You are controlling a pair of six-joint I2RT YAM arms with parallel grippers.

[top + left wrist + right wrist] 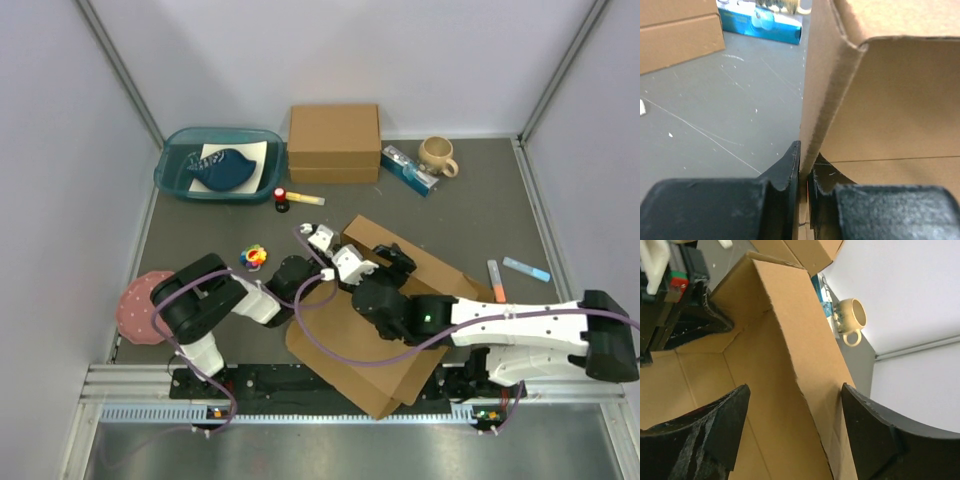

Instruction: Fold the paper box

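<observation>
Left hand (804, 167) pinched on an upright flap of the paper box (900, 110); right hand (794, 390) spread astride another.

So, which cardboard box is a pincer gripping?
The unfolded paper box by the arms: the left pincer pinches its flap. The closed box at the back is free.

Brown corrugated paper box (375, 385), partly folded — walls upright (base flat), front-centre of table (200, 230).

The plain brown corrugated cardboard paper box (370, 385) is unprinted. The scuffed table (480, 210) is dark grey. The cream ceramic mug (437, 155) bears a dark motif. The round speckled plate (140, 305) is pink, and the translucent plastic tub (172, 178) is teal.
</observation>
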